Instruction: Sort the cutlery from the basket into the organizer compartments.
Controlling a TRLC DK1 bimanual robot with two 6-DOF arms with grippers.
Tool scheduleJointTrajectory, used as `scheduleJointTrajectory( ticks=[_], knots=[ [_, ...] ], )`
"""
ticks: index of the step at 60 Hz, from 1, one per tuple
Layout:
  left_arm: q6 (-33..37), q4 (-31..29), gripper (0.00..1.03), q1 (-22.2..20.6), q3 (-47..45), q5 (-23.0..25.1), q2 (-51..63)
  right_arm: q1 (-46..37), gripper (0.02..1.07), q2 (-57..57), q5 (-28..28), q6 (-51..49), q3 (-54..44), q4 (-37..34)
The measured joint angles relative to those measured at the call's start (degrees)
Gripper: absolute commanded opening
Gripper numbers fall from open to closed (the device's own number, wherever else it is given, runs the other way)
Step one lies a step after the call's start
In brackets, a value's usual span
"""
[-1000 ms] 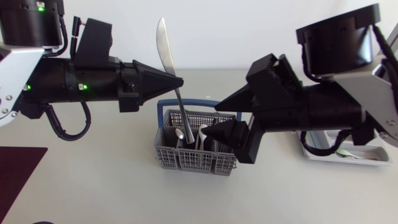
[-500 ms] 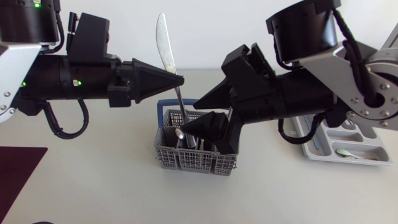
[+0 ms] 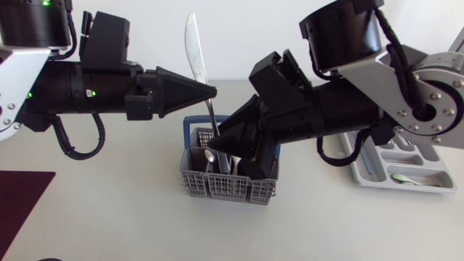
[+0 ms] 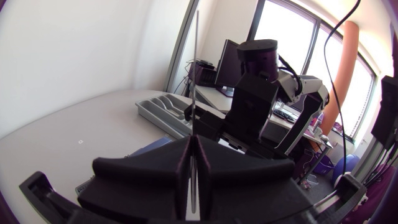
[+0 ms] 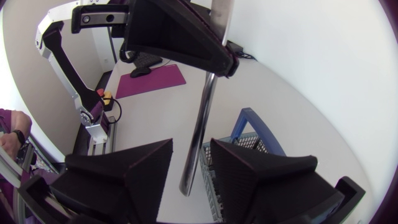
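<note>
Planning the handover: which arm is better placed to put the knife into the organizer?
Right. The right tool stands open around the knife handle, with the organizer on its side; the left tool holds it.

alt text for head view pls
Left tool grips a knife upright over the basket. The open right tool flanks the knife's handle lower down. Organizer lies to the right.

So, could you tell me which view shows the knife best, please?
Head view: the knife, blade and handle, held in the left tool. Left wrist sees it edge-on; right wrist shows its handle and only part of the blade.
</note>
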Motion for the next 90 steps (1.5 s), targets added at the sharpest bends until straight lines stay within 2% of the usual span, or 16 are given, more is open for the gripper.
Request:
scheduleJointTrajectory(
  ticks=[3,16,20,22,27,29,30,38,46,51,59,65,71,78,83,90],
  knots=[
    [-0.37,0.00,0.03,0.00,0.07,0.22,0.00,0.00,0.12,0.04,-0.44,0.00,0.00,-0.13],
    [-1.27,0.48,0.04,0.02,0.09,1.05,0.00,0.22,0.08,1.05,-1.09,0.83,0.76,-1.25],
    [-2.03,1.92,0.16,0.48,0.07,1.40,0.00,-0.24,0.08,1.05,-0.81,1.77,1.05,-1.40],
    [-2.60,2.43,0.30,0.81,0.07,1.77,0.00,-0.63,0.08,1.05,-0.83,1.95,1.29,-1.42],
    [-4.68,3.54,0.48,1.90,0.22,1.84,0.00,-1.57,0.08,1.03,-0.98,1.70,1.49,-2.05],
    [-5.57,3.85,0.63,2.82,0.68,1.64,0.00,-1.90,0.08,1.03,-1.05,1.66,1.46,-3.13],
    [-5.92,3.96,0.67,3.37,0.94,1.49,0.00,-2.08,0.08,1.03,-1.09,1.66,1.40,-3.58],
    [-9.27,5.18,0.78,8.63,4.68,0.28,0.00,-3.54,0.08,0.07,-1.16,1.66,1.01,-5.16],
    [-13.44,5.68,0.79,15.37,10.43,-0.57,0.00,-5.16,0.08,-2.34,-0.72,1.25,-0.26,-6.34],
    [-16.00,6.12,0.79,21.16,14.75,-0.74,0.00,-7.61,0.08,-4.55,-0.55,1.18,-1.70,-7.48],
    [-16.98,6.19,0.79,25.88,16.52,-0.74,-0.09,-12.39,0.08,-7.91,-0.42,0.15,-3.15,-8.79],
    [-15.96,3.61,0.78,27.34,16.52,-0.98,-0.42,-16.55,0.08,-10.78,-0.42,-0.17,-3.89,-9.40],
    [-11.26,-2.89,0.77,26.95,16.52,-1.25,-1.70,-23.23,0.08,-13.86,-0.44,-0.81,-4.48,-10.08],
    [-4.52,-9.64,0.77,24.37,16.41,-3.34,-3.63,-32.28,0.08,-16.39,-0.55,-1.86,-5.33,-10.05],
    [1.31,-13.94,0.77,20.55,15.41,-8.44,-4.87,-38.86,0.07,-17.25,-0.55,-3.06,-6.08,-9.99],
    [7.80,-16.92,0.77,13.77,11.54,-16.57,-6.14,-47.10,0.08,-17.40,-0.35,-4.46,-7.19,-9.29]
  ],
)
